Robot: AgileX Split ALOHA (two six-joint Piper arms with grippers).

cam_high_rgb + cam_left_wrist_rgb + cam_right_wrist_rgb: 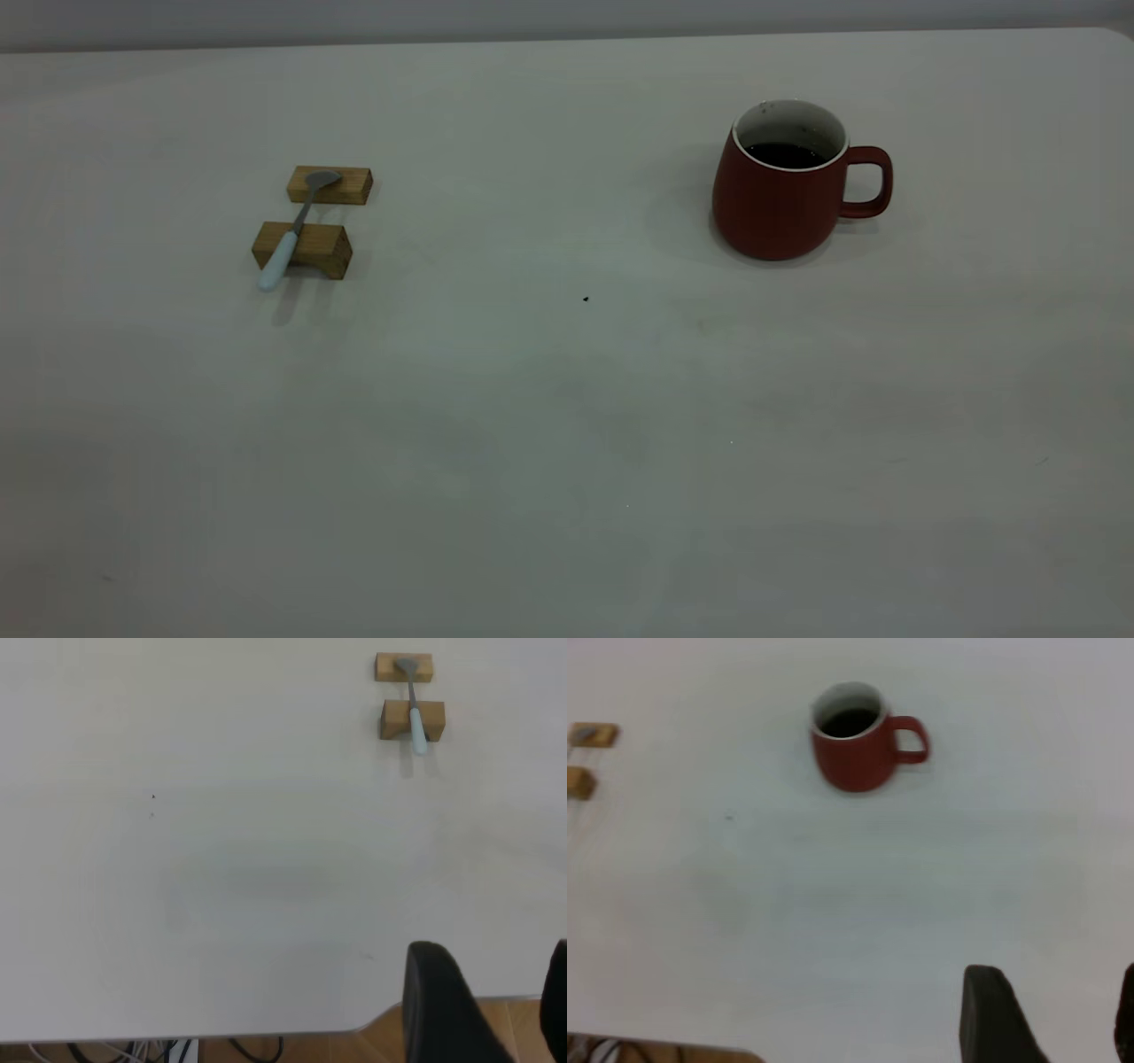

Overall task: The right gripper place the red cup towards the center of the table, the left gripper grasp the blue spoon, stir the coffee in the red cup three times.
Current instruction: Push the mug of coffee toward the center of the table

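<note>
Red cup (855,749) well apart from right end effector (1059,1028), jaws apart | blue spoon (415,704) far from left end effector (496,1010), apart

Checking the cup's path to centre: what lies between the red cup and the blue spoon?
Only bare table with one tiny dark speck, clearest in the exterior view, lies between the red cup and the blue spoon.

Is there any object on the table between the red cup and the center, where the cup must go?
Nothing visible does. The table is bare between the red cup and its center; the blue spoon on two wooden blocks lies far beyond.
</note>
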